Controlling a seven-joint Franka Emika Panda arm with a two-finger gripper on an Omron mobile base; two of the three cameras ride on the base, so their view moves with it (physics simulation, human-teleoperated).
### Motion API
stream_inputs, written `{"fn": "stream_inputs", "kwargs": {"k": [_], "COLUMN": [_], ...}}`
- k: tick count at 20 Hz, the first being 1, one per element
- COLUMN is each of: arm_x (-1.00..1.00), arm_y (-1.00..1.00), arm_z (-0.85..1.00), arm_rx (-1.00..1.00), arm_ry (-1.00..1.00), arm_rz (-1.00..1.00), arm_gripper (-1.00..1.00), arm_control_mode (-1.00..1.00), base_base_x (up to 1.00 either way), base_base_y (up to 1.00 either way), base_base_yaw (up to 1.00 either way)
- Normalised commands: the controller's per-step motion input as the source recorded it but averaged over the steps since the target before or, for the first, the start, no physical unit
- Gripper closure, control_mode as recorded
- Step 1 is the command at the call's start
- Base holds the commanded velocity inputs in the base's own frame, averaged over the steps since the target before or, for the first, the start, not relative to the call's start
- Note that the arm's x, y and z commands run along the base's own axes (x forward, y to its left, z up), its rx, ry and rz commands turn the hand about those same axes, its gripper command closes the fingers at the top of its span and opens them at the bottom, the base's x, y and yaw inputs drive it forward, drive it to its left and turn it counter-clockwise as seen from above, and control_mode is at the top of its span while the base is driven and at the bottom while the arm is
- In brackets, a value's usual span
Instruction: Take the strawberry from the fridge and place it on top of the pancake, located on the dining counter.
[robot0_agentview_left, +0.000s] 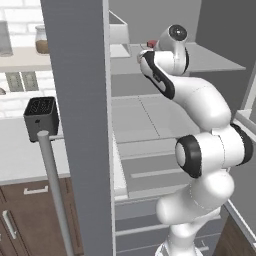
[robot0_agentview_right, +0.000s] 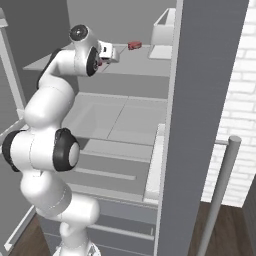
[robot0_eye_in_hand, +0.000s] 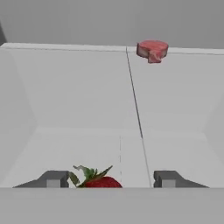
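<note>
The strawberry (robot0_eye_in_hand: 99, 180) is sitting between the claw's (robot0_eye_in_hand: 106, 179) spread fingers, ungrasped, its green leaves maybe pointing up and away.

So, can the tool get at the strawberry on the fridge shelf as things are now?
Probably yes. In the hand view the strawberry lies between the tool's two fingertips, nearer one of them, with a gap on the other side. Nothing stands between them on the pale shelf.
</note>
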Motion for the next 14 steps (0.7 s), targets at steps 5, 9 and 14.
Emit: {"fn": "stream_inputs", "kwargs": {"k": [5,9,14], "arm_x": [-0.03,-0.81,-1.00], "arm_y": [-0.01,-0.23,-0.32], "arm_z": [-0.01,0.00,0.00], "arm_rx": [0.00,0.00,0.00], "arm_ry": [-0.01,-0.10,-0.15], "arm_rz": [0.01,0.04,0.01], "arm_gripper": [1.00,1.00,1.00], "arm_control_mode": [-1.00,-1.00,-1.00], "base_base_x": [0.00,0.00,0.00], "base_base_y": [0.00,0.00,0.00], "base_base_yaw": [0.00,0.00,0.00]}}
